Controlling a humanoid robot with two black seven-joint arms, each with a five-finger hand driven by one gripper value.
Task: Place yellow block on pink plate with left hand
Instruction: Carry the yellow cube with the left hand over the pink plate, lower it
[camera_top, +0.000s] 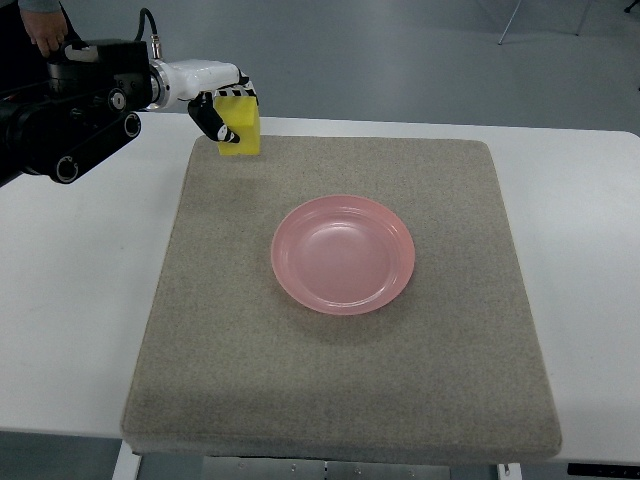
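Top view shows the left hand (222, 112) at the far left corner of the mat (200, 380), its dark fingers (212, 120) clamped on the block (243, 132). The block's base hangs clear above the mat. The plate (290, 285) lies empty at the mat's middle, well apart from the block. So the grasp looks done; carrying the block across to the plate and letting go are left. A person's hand (45, 35) shows at the far left edge, behind the arm. No right hand appears.
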